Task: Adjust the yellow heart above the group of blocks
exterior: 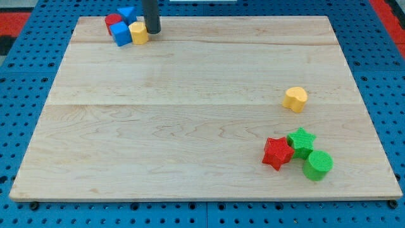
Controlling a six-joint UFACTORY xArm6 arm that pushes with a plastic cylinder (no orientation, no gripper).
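The yellow heart (295, 99) lies alone at the view's right, above a group of three blocks at the lower right: a red star (277, 153), a green star (301, 141) and a green cylinder (317, 165). My tip (152, 31) stands at the view's top left, far from the heart, just right of a yellow block (138, 32).
At the top left corner a red cylinder (113, 21), a blue block (127, 13) and a blue cube (121, 34) cluster with the yellow block. The wooden board (190, 114) lies on a blue pegboard surface.
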